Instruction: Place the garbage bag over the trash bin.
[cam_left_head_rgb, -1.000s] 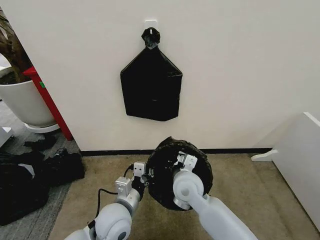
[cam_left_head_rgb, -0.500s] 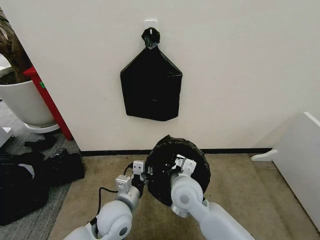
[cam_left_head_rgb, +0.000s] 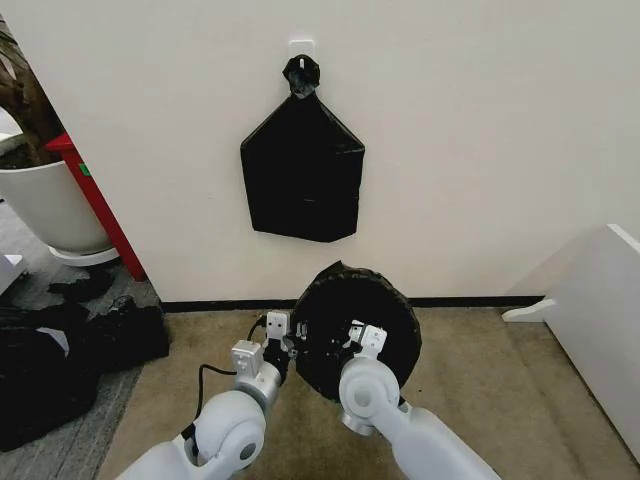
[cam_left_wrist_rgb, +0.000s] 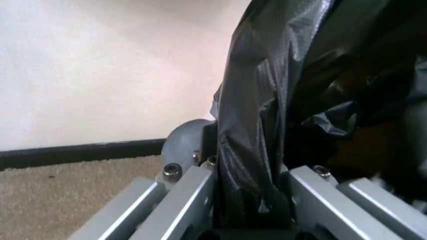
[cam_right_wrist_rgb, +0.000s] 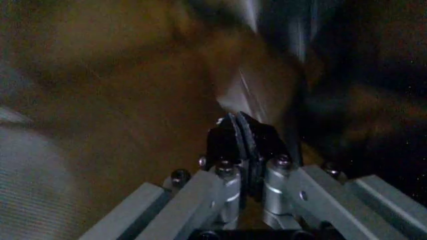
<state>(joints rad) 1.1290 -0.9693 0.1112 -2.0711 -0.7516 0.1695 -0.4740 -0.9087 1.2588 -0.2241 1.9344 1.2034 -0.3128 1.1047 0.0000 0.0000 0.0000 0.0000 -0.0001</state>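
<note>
Below the hanging bundle of bags (cam_left_head_rgb: 302, 178), the left gripper's fingers (cam_left_wrist_rgb: 200, 195) pinch the garbage bag (cam_left_head_rgb: 352, 325).

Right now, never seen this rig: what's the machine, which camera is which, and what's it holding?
It is a wheeled robot with two arms. The head view looks down from its head; the other two pictures come from cameras on each wrist.

On the carpet by the wall, the garbage bag is stretched into a round black opening. The left gripper pinches the bag's edge; in the left wrist view its fingers clamp the plastic. The right gripper reaches inside the bag, fingers closed.

A knotted bundle of bags hangs on the wall; a plant pot stands at left.
</note>
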